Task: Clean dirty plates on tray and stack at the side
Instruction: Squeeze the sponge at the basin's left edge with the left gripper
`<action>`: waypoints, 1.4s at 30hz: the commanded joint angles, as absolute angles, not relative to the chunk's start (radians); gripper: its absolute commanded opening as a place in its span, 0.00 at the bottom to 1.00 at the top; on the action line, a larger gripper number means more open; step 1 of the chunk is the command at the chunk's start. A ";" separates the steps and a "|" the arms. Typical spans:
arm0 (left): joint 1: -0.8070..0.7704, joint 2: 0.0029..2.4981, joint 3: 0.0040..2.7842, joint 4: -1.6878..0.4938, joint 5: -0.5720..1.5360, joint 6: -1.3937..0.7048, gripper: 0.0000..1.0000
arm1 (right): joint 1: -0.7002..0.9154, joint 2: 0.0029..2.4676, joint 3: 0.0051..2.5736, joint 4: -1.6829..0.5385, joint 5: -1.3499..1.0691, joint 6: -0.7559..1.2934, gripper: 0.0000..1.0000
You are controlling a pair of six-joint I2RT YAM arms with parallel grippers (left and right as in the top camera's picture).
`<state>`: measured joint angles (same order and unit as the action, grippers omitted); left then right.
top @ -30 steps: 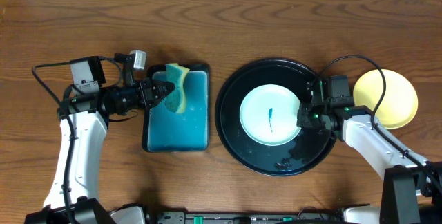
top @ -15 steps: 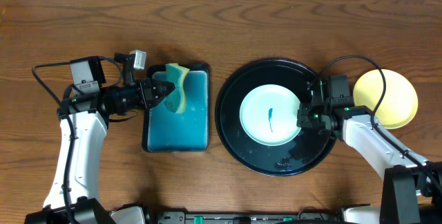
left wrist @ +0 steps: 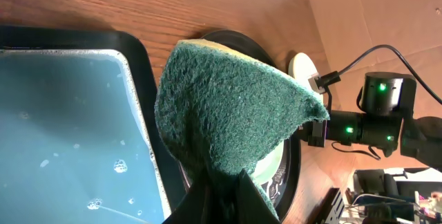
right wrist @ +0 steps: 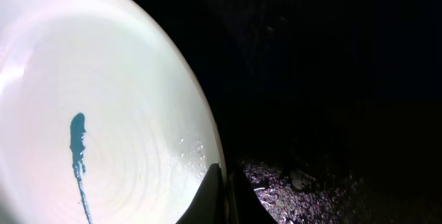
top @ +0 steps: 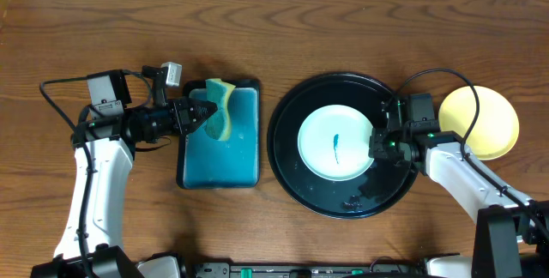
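Centre-right, tray (top: 287,171): holds plate (top: 330,154), pale w/ blue mark.
L gripper (top: 208,115): upper left, jaws clamped on sponge (top: 221,111), over teal tray (top: 227,154).
R gripper (top: 376,145): jaws pinched on plate's right rim.
Far right: yellow plate (top: 489,123), beside tray.

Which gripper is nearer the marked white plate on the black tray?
Right. The right gripper is at the right rim of the white plate, over the black tray. The left gripper holds a sponge over the teal tray, left of the plate.
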<state>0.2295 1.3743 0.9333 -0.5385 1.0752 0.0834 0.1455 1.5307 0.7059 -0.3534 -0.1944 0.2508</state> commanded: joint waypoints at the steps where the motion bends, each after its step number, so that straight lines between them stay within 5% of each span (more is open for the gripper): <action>1: 0.236 1.364 0.933 -0.538 1.115 0.101 0.07 | 0.152 1.534 0.706 -0.352 -0.191 0.230 0.01; 42: 0.236 1.365 0.932 -0.549 1.114 0.101 0.07 | 0.152 1.534 0.706 -0.351 -0.191 0.230 0.01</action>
